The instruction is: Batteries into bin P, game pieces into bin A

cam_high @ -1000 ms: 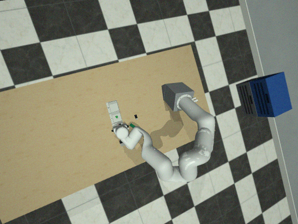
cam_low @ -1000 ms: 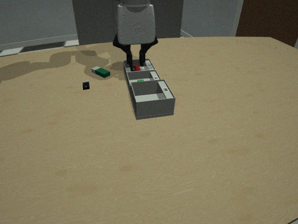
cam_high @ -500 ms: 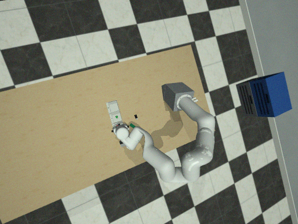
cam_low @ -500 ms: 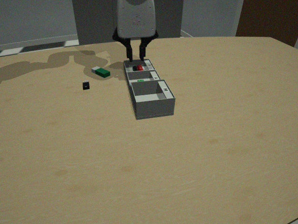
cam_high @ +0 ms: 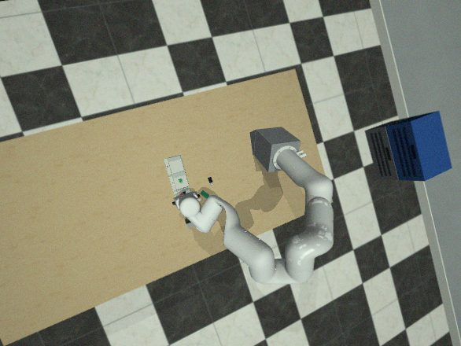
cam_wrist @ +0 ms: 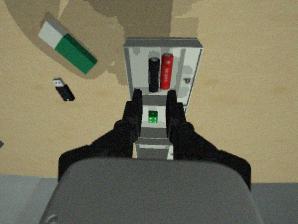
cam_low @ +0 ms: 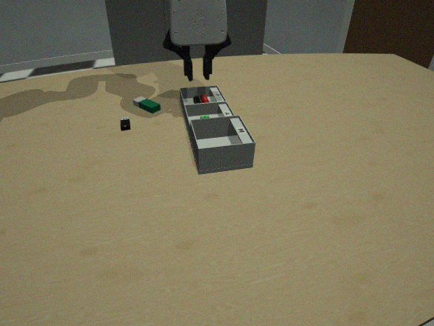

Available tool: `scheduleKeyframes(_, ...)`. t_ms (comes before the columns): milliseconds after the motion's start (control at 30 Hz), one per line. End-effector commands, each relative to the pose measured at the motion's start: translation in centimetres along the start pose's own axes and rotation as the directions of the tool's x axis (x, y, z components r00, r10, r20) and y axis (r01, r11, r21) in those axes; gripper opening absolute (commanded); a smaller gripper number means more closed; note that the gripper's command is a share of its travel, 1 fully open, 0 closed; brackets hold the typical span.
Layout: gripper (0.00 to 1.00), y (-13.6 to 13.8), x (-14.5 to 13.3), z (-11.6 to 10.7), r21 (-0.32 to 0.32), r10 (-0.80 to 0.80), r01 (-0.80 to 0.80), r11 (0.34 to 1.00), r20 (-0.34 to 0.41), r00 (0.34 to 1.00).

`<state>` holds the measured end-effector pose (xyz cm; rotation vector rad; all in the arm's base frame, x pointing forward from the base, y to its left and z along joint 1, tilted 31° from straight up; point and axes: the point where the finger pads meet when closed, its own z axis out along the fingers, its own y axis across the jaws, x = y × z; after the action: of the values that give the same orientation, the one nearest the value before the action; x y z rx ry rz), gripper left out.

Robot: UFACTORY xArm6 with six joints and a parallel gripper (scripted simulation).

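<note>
Three joined grey bins stand in a row (cam_low: 216, 126). The far bin, marked P (cam_low: 201, 95), holds a black battery (cam_wrist: 153, 74) and a red battery (cam_wrist: 166, 71) lying side by side. The middle bin, marked A (cam_low: 207, 110), holds a small green die (cam_wrist: 152, 117). The near bin, marked M (cam_low: 222, 142), looks empty. My gripper (cam_low: 198, 78) hangs just above bin P with its fingers a little apart and nothing between them.
A green and white block (cam_low: 147, 104) lies on the table left of the bins. A small black USB stick (cam_low: 125, 124) lies further left. The arm's base (cam_high: 275, 147) stands near one end of the table.
</note>
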<state>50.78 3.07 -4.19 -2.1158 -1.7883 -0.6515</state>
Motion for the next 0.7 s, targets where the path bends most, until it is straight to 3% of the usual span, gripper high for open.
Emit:
scheduleKeyframes(0,0.28,0.1,0.0,-0.2,-0.003,0.0,0.0,1.0,0.0,1.0)
scheduleKeyframes(67,0.28,0.1,0.0,-0.2,-0.003,0.0,0.0,1.0,0.0,1.0)
scheduleKeyframes(100,1.0,0.1,0.0,-0.6,-0.003,0.0,0.0,1.0,0.0,1.0)
scheduleKeyframes(667,1.0,0.1,0.0,-6.6,-0.003,-0.001,0.001,1.0,0.0,1.0)
